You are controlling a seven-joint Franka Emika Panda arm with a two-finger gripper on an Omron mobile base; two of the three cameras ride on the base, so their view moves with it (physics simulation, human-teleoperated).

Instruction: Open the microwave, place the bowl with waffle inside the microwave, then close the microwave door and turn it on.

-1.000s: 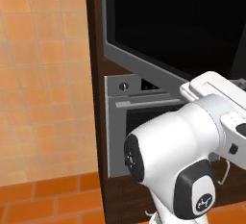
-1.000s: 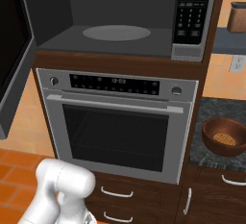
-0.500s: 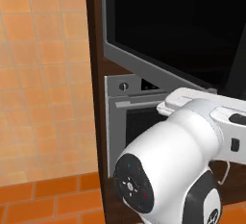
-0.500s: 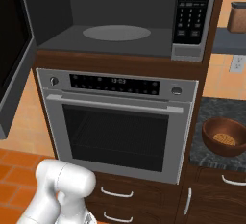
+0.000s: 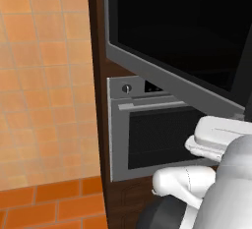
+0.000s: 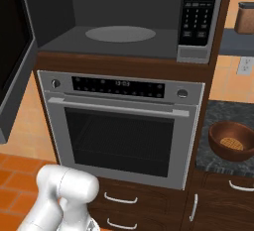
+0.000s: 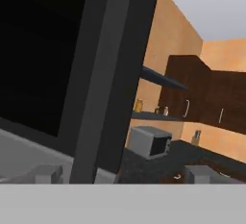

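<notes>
Whether the fingers are apart or together I cannot tell from where I stand; the hand looks along the edge of the microwave door (image 7: 43,64), close up against it. That door (image 6: 14,61) is swung wide open to the left, its black glass tilted out over the silver oven (image 6: 124,126). The microwave (image 6: 129,22) cavity gapes, a round turntable (image 6: 120,33) on its floor. Off to the right, the bowl (image 6: 231,141) with the waffle (image 6: 231,143) sits on the dark counter (image 6: 218,113), well apart from the microwave.
</notes>
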